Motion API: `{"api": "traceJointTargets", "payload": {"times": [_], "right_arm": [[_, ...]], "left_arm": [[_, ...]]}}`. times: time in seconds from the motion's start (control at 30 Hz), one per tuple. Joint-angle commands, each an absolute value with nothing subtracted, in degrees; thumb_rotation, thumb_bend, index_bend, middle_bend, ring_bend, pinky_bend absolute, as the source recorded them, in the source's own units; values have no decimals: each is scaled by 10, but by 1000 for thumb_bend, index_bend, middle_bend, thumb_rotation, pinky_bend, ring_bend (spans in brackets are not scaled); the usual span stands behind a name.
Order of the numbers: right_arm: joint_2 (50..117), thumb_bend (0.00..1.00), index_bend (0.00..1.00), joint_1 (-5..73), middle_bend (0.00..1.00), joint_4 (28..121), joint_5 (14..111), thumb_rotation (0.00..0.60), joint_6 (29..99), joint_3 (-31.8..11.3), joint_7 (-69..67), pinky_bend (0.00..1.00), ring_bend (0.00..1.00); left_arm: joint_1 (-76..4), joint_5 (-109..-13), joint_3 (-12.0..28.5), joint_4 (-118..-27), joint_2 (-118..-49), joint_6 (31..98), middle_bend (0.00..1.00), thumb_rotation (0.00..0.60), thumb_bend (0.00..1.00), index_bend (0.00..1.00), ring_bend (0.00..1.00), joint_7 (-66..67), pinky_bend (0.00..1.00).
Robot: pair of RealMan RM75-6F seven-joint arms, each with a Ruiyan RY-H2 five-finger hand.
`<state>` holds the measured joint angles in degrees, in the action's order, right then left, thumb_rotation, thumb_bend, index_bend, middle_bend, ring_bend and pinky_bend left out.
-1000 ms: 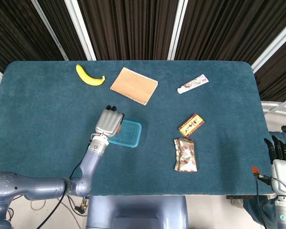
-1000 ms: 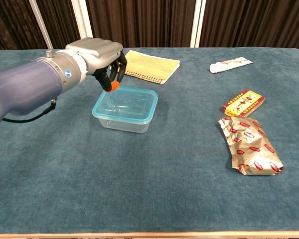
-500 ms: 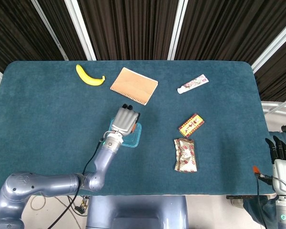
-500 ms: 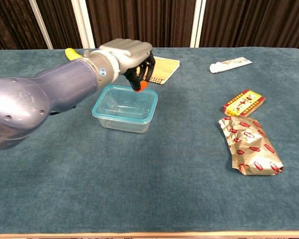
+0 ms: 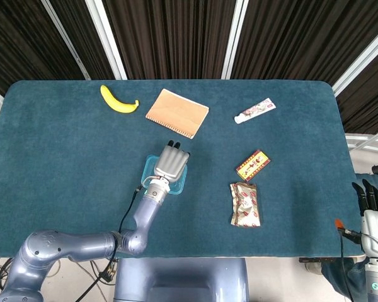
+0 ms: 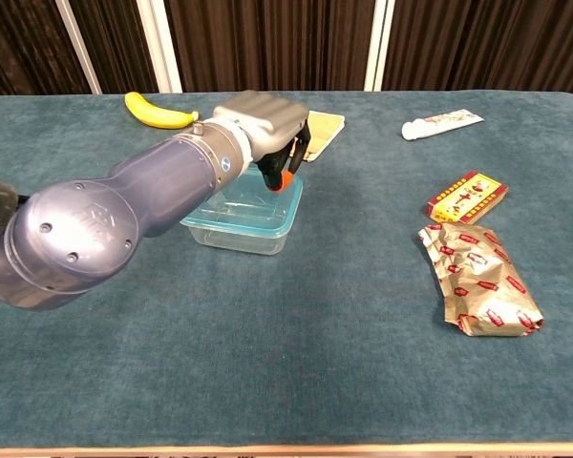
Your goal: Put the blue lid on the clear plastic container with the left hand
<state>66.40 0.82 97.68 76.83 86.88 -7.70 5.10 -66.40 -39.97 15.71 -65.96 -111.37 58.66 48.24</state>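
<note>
One table (image 5: 63,157), covered in dark teal cloth, fills the room's foreground, with dark slatted panels and white posts behind it. On it I count one box, one notebook, one banana, one foil packet, one small red carton and one tube.

The left hand (image 5: 171,162) hangs palm-down right over the box (image 6: 237,212), its fingers (image 6: 286,172) curled downward around a small orange ball at the box's far right corner. Whether they touch the rim I cannot tell. The box is clear with a blue rim; the blue lid looks to be on it already, though the arm hides much of it. Its long side runs across the table, left to right.

Beyond the hand lies the tan notebook (image 5: 177,112), partly hidden by it in the chest view. Further off to the hand's left is the yellow banana (image 5: 118,100). Well to its right sit the crumpled foil packet (image 6: 479,279), the red carton (image 5: 252,165) just beyond that, and the white tube (image 5: 255,111) furthest away.

The right hand (image 5: 369,199) rests off the table's right edge, fingers straight and together, holding nothing.
</note>
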Motion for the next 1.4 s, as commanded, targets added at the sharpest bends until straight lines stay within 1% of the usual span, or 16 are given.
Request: {"api": "traceJointTargets", "payload": {"times": [0.03,0.5,1.03,1.2,1.27,1.4], "right_arm": [[664,294,102,8,29,976,768,600,869,-77,51,0,35],[664,294,102,8,29,977,766,600,869,-78,50,0,35],[664,294,102,8,29,977,766,600,869,-77,52,0,35],[664,294,102,8,29,976,767,600,870,-77,53,0,35],[665,294,102,8,29,976,767,600,871,-77,54,0,35],[666,294,102,8,29,976,768,600,872,-76,58,0,35]], "left_arm": [[-664,-396,155,-655,-1117,585,555,600,493,655,247,493,222],[-658,-410,142,-629,-1132,582,553,600,493,657,247,517,214],[-646,-416,143,-605,-1145,561,551,600,493,657,247,518,199],[-642,-428,164,-649,-1119,589,556,600,493,657,247,515,198],[-633,-430,178,-682,-1089,615,554,600,493,657,247,517,197],[-609,-409,179,-735,-1035,617,551,600,493,658,247,522,195]]}}
